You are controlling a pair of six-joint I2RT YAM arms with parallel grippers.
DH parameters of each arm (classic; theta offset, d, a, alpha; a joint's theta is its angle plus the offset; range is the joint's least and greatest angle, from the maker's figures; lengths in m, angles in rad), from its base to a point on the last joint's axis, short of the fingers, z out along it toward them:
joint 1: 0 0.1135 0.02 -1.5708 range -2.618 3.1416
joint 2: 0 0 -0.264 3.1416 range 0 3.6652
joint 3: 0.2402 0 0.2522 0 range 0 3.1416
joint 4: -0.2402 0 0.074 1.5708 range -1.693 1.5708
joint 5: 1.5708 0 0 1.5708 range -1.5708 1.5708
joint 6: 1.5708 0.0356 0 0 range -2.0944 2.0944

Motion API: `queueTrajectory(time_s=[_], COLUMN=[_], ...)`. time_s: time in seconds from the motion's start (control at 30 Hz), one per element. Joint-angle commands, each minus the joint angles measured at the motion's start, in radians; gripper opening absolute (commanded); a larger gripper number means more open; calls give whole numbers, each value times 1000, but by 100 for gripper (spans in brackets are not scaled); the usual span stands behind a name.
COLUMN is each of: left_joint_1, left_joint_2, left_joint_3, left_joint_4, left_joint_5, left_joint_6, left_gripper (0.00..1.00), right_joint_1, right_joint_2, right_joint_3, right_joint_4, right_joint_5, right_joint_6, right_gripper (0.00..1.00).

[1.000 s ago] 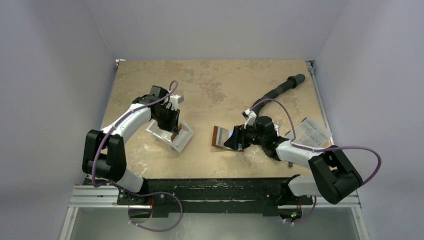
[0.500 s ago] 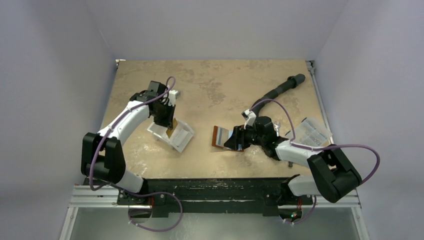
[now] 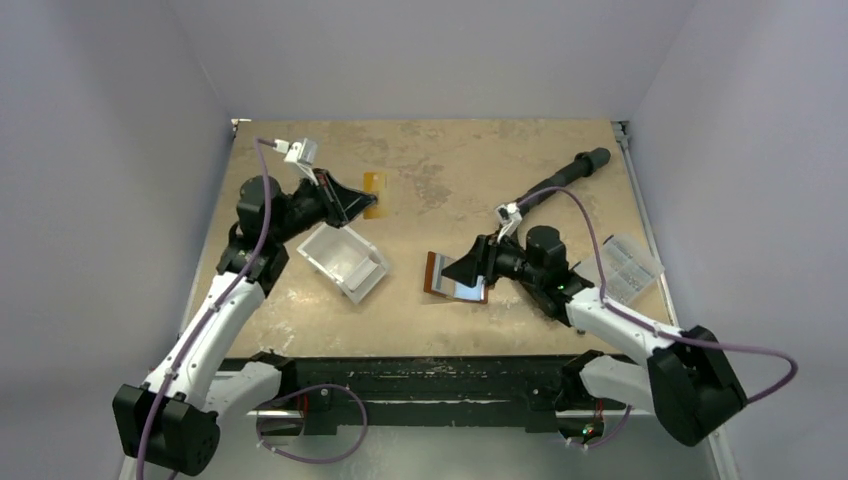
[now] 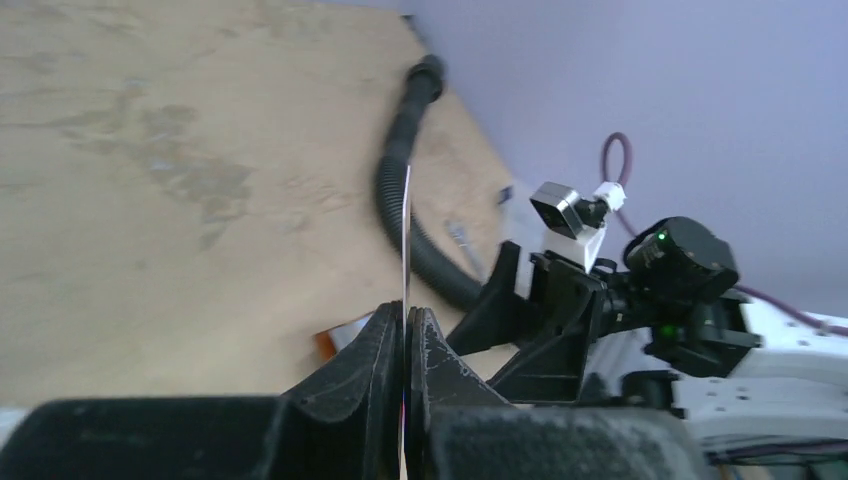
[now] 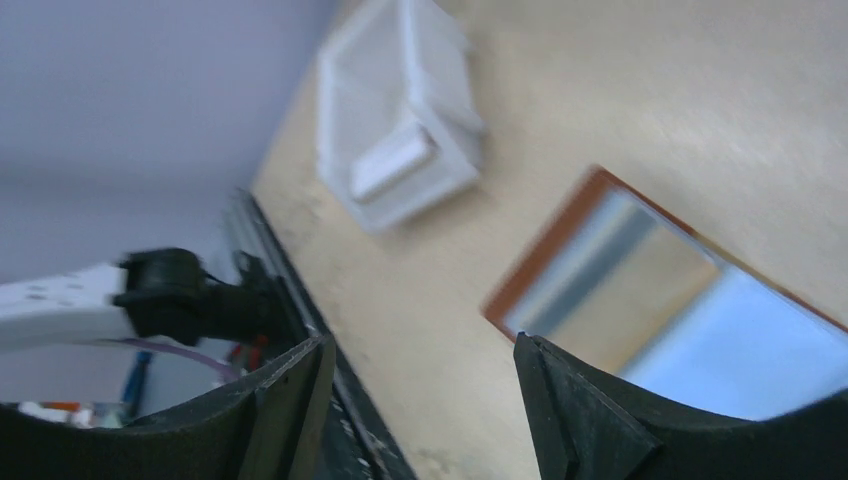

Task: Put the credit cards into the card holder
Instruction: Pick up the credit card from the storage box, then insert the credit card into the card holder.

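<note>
We take the white box [image 3: 345,262] as reference: an open rectangular tray of clear and white plastic on the mottled tan table [image 3: 450,160].

Left gripper [image 3: 362,197] [image 4: 405,315]: raised beyond the box's far edge, black jaws pinched tight on one credit card [image 3: 374,181] [image 4: 407,235]. The card is thin and rigid. It reads tan-gold from above and shows as a hairline edge in the wrist view.

Card holder [image 3: 437,270] [image 5: 600,250]: lies open and flat to the right of the box, apart from it. It has a brown leather rim and grey pockets, and a pale blue card [image 3: 472,290] [image 5: 730,340] lies on the half farther from the box.

Right gripper [image 3: 462,275] [image 5: 422,345]: jaws spread wide over the holder, gripping nothing. We cannot tell whether it touches.

Further right of the box lie a ribbed black hose [image 3: 565,175] [image 4: 400,190] and a clear printed packet [image 3: 625,262].
</note>
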Motion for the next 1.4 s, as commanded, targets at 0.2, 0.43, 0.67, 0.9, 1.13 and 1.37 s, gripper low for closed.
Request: queueTrajectory(time_s=[0.2, 0.43, 0.67, 0.9, 1.13, 1.37], left_joint_1=[-302, -416, -431, -491, -526, -527], left_joint_2=[89, 167, 191, 264, 329, 299], left_joint_3=[-333, -444, -491, -501, -494, -387], left_joint_4=[1017, 1261, 1326, 1373, 1421, 836], left_joint_5=[45, -33, -64, -73, -83, -171], left_joint_6=[-599, -666, -689, -696, -703, -522], left_gripper=[0, 0, 0, 0, 0, 34], right_joint_1=[-4, -4, -4, -4, -4, -11], right_joint_2=[-159, -179, -259, -284, -312, -442], right_joint_3=[60, -21, -98, -122, -151, -107], right_joint_4=[423, 594, 590, 530, 519, 83], right_joint_5=[-82, -30, 18, 32, 39, 199], right_joint_6=[475, 619, 638, 576, 549, 311], right_gripper=[86, 67, 22, 16, 8, 0])
